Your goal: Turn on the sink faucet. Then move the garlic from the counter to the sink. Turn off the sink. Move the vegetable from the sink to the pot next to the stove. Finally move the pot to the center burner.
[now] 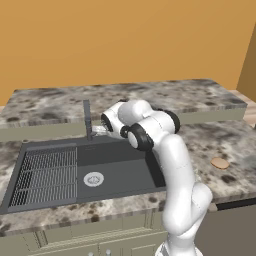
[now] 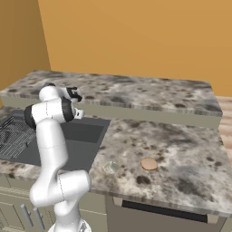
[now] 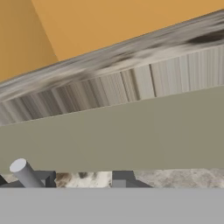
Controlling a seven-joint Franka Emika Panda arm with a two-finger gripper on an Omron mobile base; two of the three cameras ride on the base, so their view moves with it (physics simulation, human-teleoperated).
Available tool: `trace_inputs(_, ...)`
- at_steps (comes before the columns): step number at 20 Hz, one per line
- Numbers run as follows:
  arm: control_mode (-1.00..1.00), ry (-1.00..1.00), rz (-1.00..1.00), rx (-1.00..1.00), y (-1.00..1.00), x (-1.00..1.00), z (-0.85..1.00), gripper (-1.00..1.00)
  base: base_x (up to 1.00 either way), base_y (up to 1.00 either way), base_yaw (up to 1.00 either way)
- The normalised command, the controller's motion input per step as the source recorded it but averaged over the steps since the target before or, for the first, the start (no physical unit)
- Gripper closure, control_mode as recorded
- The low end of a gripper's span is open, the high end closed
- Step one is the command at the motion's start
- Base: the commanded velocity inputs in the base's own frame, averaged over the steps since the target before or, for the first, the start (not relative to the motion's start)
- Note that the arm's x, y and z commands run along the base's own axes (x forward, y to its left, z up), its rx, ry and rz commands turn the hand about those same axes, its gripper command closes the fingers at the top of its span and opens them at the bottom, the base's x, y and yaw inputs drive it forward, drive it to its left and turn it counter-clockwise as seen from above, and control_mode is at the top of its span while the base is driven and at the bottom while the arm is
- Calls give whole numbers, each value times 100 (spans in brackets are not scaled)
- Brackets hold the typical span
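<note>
1. We see the white arm with dark joints folded over the right side of the large dark-grey rectangular sink (image 1: 120, 170), its hand reaching toward the back of the basin.
2. The slim dark-grey upright metal faucet (image 1: 87, 119) stands at the rear rim of the sink, and the hand sits just beside it on its right.
3. In the hand view, a short grey cylindrical lever (image 3: 25, 173) pokes up at the lower left, right next to the left fingertip.
4. The two-finger gripper (image 3: 83, 180) shows two dark tips set apart, nothing between them, so we call it released; whether a tip touches the lever, we cannot tell.
5. Beyond the fingers, the hand view shows the beige riser and the speckled edge of the raised ledge, with the orange wall above.
6. Inside the sink, the wire grid rack (image 1: 47, 176) fills the left half and the round silver drain (image 1: 93, 178) lies in the bare right half.
7. The grey-brown speckled granite counter (image 2: 181, 149) stretches to the right of the sink.
8. On it, near the front edge just right of the basin, a small pale lumpy garlic bulb (image 2: 110, 167) rests, faint against the stone.
9. A flat round tan disc (image 2: 148, 163) lies on the counter further right, apart from the garlic.
</note>
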Motion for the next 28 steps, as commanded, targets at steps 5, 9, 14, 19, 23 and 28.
trace_inputs(5,-100,7,-4,1,-93,-8,-34,100,0,0,0)
trace_inputs(9,-100,7,-4,1,-96,-9,-37,100,0,0,0)
trace_inputs(14,-100,6,-3,2,-97,-10,-40,100,0,0,0)
trace_inputs(19,-100,5,-2,3,-100,-11,-43,100,0,0,0)
trace_inputs(23,-100,4,-1,4,-100,-8,-45,100,0,0,0)
trace_inputs(28,-100,3,0,5,-100,-6,-49,100,0,0,0)
